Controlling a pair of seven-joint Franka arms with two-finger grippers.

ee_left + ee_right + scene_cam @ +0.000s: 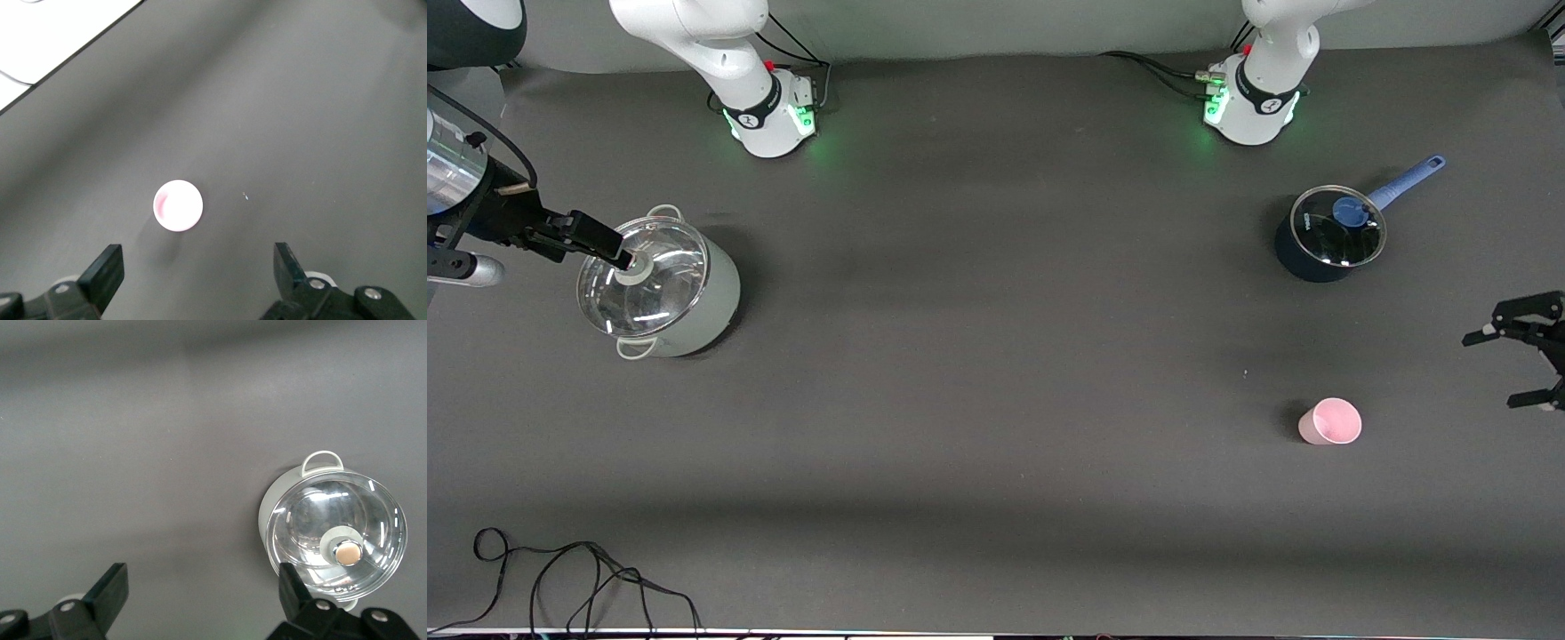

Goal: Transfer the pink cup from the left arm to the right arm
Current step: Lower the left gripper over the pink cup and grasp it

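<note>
The pink cup (pixel 1329 421) stands upright on the dark table toward the left arm's end, its mouth up. It also shows in the left wrist view (pixel 178 205). My left gripper (pixel 1490 372), a black claw, hangs open and empty in the air beside the cup, off toward the table's end; in its wrist view (pixel 198 267) the cup lies just ahead of the spread jaws. My right gripper (pixel 605 244) is open and empty over the white pot at the other end of the table; its wrist view (pixel 200 587) shows wide jaws and the pot's glass lid.
A white pot with a glass lid (pixel 660 289) stands toward the right arm's end, also in the right wrist view (pixel 333 533). A blue saucepan with a glass lid (pixel 1329 233) stands farther from the front camera than the cup. A black cable (pixel 578 578) lies at the near edge.
</note>
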